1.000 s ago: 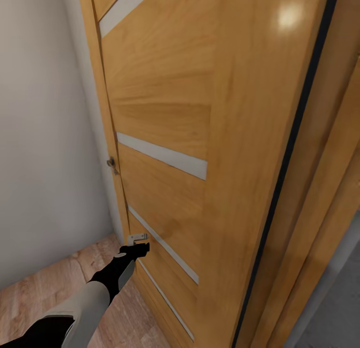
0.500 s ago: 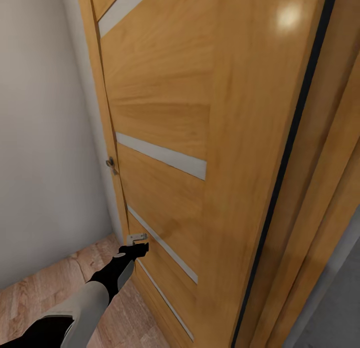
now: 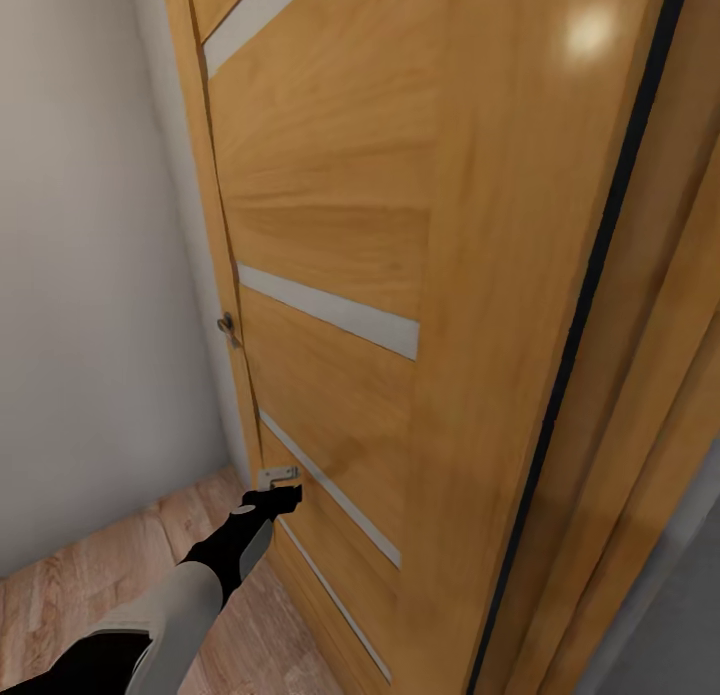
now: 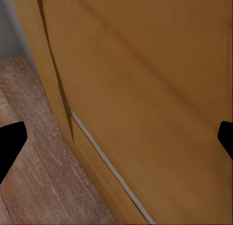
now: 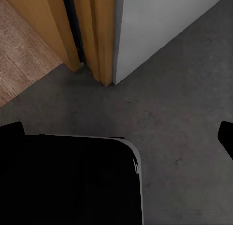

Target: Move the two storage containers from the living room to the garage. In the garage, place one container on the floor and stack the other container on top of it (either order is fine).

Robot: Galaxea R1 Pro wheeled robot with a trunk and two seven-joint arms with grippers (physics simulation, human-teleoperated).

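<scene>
Left pincer (image 3: 283, 494) spread wide, right up against the wooden door (image 3: 400, 275). Right pincer (image 5: 121, 133) spread above grey concrete floor (image 5: 184, 104).

Dark grey concrete floor (image 5: 184, 113) meets light wood plank floor (image 5: 22, 50) at wooden door frame (image 5: 94, 31); pale wall corner (image 5: 155, 21) adjoins; black robot body (image 5: 68, 181) below.

A light wood plank floor (image 3: 90, 585) fills the head view toward seven o'clock, running up to the pale wall and the foot of the wood-panelled door (image 3: 340, 225). In the right wrist view the planks (image 5: 22, 50) end at the door frame (image 5: 92, 36), where the dark grey speckled concrete floor (image 5: 179, 108) begins; a black rounded robot part (image 5: 63, 181) sits over it.
</scene>
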